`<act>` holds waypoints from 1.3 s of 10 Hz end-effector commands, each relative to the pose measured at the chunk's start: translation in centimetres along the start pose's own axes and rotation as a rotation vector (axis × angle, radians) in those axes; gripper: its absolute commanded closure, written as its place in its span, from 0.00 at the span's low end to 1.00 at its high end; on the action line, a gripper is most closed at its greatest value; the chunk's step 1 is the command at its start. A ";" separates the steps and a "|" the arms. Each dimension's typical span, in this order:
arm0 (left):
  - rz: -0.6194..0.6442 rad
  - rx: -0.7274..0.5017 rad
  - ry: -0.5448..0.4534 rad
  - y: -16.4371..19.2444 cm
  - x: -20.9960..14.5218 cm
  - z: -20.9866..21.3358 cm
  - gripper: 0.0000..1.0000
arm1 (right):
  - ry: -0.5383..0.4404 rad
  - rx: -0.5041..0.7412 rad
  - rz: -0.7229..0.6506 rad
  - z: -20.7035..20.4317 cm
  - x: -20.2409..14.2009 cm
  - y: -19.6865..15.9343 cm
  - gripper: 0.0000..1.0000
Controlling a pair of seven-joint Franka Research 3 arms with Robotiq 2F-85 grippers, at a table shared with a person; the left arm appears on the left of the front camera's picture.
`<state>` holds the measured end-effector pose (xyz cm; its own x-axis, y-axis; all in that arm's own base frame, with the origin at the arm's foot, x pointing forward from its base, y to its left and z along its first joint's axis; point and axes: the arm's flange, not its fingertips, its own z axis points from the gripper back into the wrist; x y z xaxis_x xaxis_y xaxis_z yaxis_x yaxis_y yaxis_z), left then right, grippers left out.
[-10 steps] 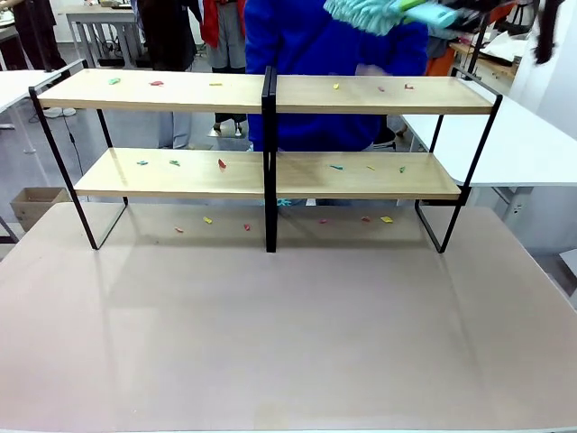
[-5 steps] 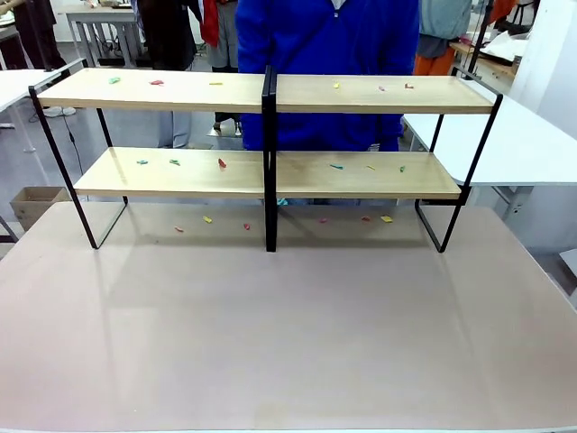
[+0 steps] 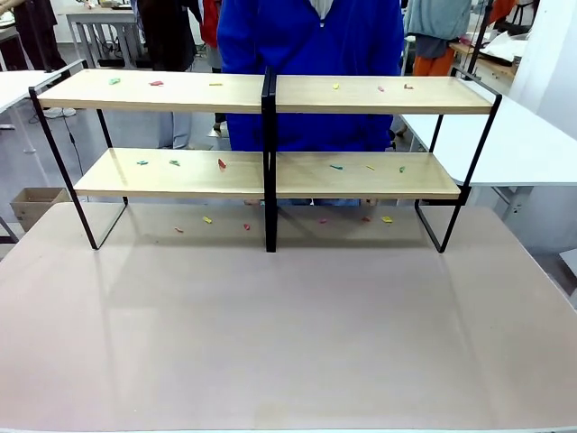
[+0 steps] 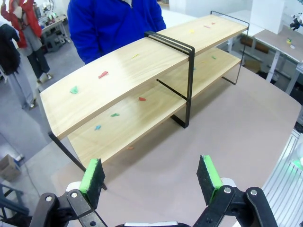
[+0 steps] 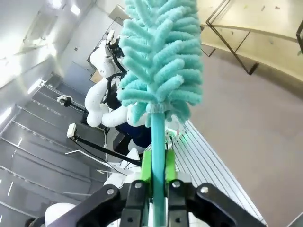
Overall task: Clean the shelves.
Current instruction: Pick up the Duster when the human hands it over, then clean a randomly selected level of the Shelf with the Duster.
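Ahead, shelves well beyond spread left jaws.

You'll find your left gripper at 6 o'clock, its jaws standing wide apart over the table. The shelves run from 9 towards 1 o'clock, with small coloured scraps, perhaps paper, dotted on both boards. A person in blue stands behind them at 11 o'clock.

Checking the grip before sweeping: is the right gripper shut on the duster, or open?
Shut: the right gripper clamps the duster handle between its green pads.
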<state>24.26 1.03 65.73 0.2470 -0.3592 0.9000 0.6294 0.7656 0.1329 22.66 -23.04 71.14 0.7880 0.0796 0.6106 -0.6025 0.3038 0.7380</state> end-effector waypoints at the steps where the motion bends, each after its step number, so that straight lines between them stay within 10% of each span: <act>1: 0.004 -0.004 -0.001 0.0 0.0 -0.1 0.00 | 0.035 -0.021 0.013 -0.8 1.6 2.4 1.00; 10: 0.004 -0.004 -0.001 0.0 0.0 -0.1 0.00 | 0.035 -0.021 0.013 -0.8 1.6 2.4 1.00; 11: 0.004 -0.004 -0.001 0.0 0.0 -0.1 0.00 | 0.035 -0.016 0.033 -0.9 1.2 1.9 0.88; 13: 0.004 -0.004 -0.001 0.0 0.0 -0.1 0.00 | 0.509 0.023 0.040 -4.0 -4.0 4.7 0.88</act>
<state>24.27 1.03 65.72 0.2473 -0.3591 0.8999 0.6297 0.7655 0.1324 20.63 -18.76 71.06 0.7849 0.3320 0.5231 -0.6167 0.3366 0.7116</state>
